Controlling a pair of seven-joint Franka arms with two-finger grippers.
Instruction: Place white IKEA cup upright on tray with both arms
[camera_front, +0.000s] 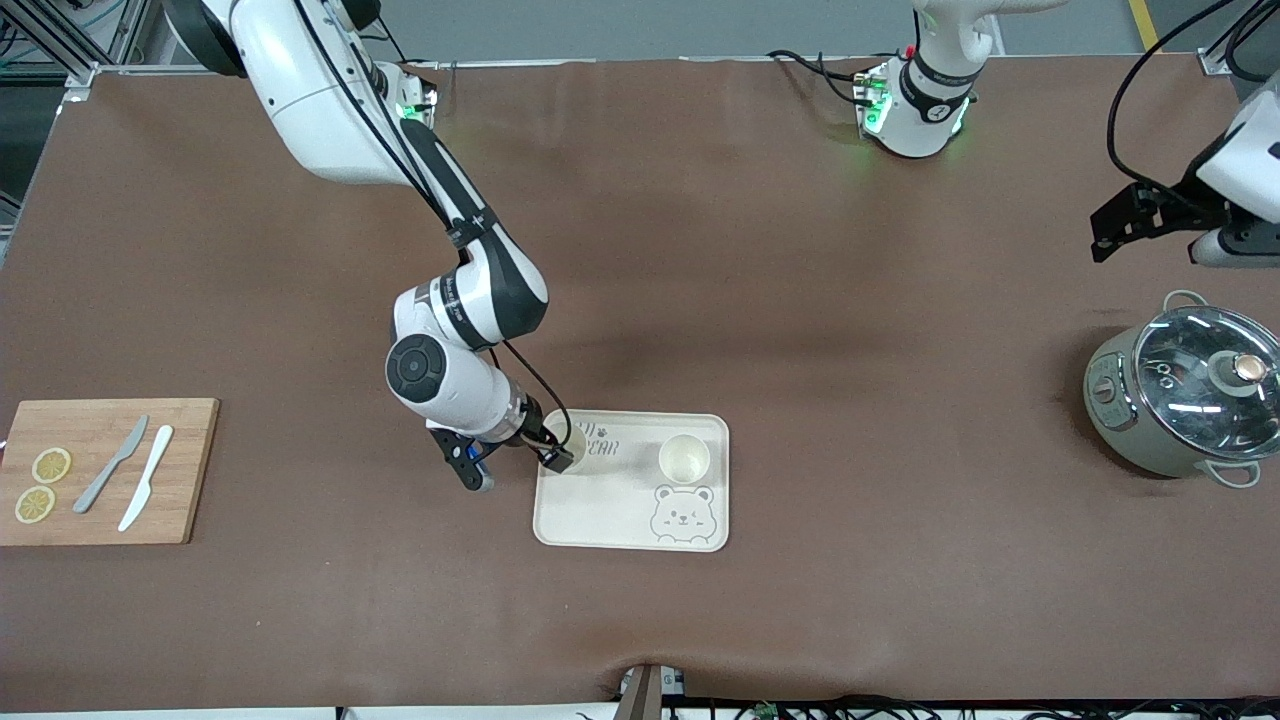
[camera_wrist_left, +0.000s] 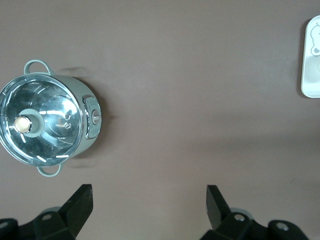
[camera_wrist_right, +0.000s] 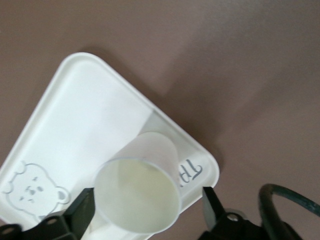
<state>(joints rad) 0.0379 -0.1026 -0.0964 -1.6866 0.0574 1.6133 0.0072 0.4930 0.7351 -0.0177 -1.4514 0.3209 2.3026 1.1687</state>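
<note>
Now the right gripper (camera_front: 556, 452), fingers spread around a cup (camera_wrist_right: 137, 187) on the tray (camera_front: 600, 520), looks mid-placement, so next it should lift clear, while the left gripper (camera_wrist_left: 149, 205) moves spread over the counter (camera_front: 800, 250).

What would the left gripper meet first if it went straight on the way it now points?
Most likely bare table. The left gripper, fingers open, points down at open brown surface beside the lidded pot; nothing lies between its fingers, though depth is hard to judge.
</note>
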